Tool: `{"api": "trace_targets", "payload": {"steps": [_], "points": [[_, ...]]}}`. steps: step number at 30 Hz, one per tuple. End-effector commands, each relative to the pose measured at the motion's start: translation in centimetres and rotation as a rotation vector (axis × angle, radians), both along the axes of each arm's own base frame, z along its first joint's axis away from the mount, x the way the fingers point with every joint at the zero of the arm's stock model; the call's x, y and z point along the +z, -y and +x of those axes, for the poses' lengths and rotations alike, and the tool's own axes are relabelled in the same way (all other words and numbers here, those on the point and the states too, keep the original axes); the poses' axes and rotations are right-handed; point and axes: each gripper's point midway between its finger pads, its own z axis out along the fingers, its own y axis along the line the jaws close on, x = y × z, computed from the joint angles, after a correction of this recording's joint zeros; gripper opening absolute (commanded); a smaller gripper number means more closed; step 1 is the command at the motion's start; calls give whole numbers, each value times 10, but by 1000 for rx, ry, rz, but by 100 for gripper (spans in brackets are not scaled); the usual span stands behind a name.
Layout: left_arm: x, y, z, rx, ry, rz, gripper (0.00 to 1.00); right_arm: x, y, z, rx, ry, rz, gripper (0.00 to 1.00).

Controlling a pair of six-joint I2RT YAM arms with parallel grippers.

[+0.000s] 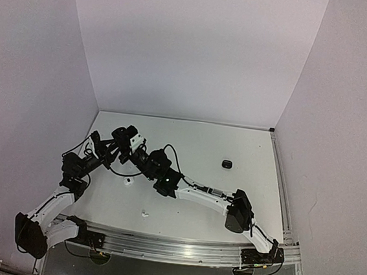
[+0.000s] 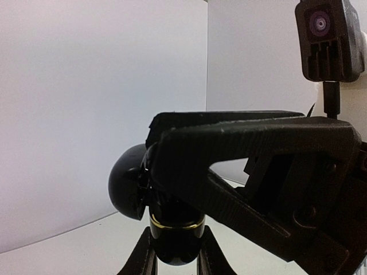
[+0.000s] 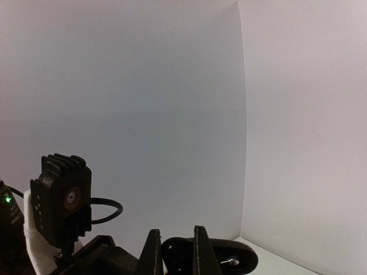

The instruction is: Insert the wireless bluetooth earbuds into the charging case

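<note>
My left gripper [image 2: 175,255] is shut on a black charging case [image 2: 174,230] with a gold rim. The case stands upright, and its domed lid [image 2: 127,182] hangs open to the left. My right gripper's fingers [image 2: 246,143] reach in from the right, over the case's open top. In the right wrist view, my right gripper [image 3: 176,236] is shut on a small rounded black piece [image 3: 178,256] that looks like a black earbud. The case's open lid [image 3: 234,261] lies just beyond it. From above, the left gripper [image 1: 135,143] and the right gripper [image 1: 145,154] meet over the table's left half.
A small black rounded case [image 1: 226,163] lies on the table to the right. A small white piece [image 1: 128,181] and a tinier white one [image 1: 143,213] lie near the arms. White walls [image 1: 191,54] enclose the table on three sides.
</note>
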Motion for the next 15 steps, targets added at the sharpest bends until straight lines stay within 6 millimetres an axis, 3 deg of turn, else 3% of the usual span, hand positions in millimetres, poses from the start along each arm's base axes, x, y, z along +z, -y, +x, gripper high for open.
{"api": "trace_targets", "payload": {"steps": [1,15], "points": [[36,-6,-9,20,125,-51,0,7,8,-3,28,-46,-1,4],[34,-6,-7,33,119,-30,0,9,19,-5,13,-44,-1,9]]}}
